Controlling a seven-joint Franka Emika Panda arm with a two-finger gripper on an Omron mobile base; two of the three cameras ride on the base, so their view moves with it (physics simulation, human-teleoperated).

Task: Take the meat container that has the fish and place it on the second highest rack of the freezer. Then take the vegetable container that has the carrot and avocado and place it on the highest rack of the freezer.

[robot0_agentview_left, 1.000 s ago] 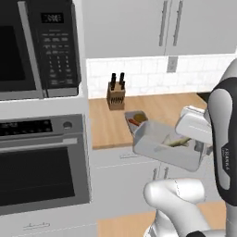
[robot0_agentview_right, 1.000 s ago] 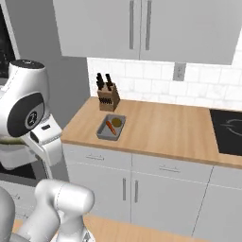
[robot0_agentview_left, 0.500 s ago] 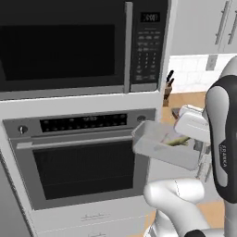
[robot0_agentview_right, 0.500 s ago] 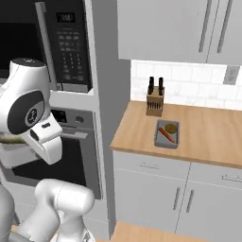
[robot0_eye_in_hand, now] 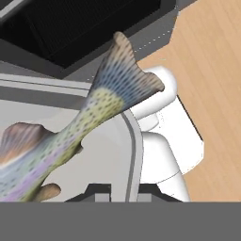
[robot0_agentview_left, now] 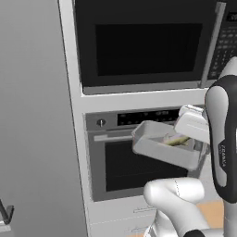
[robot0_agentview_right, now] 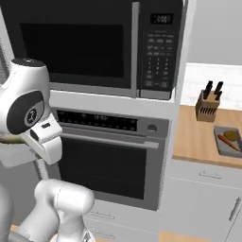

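Left base view, left to right: tall flat grey panel, likely the freezer [robot0_agentview_left: 34, 115], fills the left side, with a bit of black handle [robot0_agentview_left: 5, 214] at its bottom edge. Next is a black-fronted oven [robot0_agentview_left: 139, 155] under a microwave [robot0_agentview_left: 143, 41]. The meat container [robot0_agentview_left: 162, 147] is held up in the air in front of the oven door, tilted, with the fish [robot0_agentview_left: 178, 140] just peeking over its rim at the right end. The white arm covers the tray's right end, with the gripper itself in view here.

Right base view: arm at left, microwave and oven centre. On the wooden counter [robot0_agentview_right: 198, 137] at right stands a knife block [robot0_agentview_right: 209, 106], and just right of it lies the vegetable container [robot0_agentview_right: 229, 141] with the carrot [robot0_agentview_right: 229, 143] and avocado [robot0_agentview_right: 230, 135], well apart from the arm.

Hand view: fish lies in the tray, tail rising over the rim. The gripper [robot0_eye_in_hand: 120, 190] has dark fingertips [robot0_eye_in_hand: 96, 189] either side of the tray wall, pinching it.
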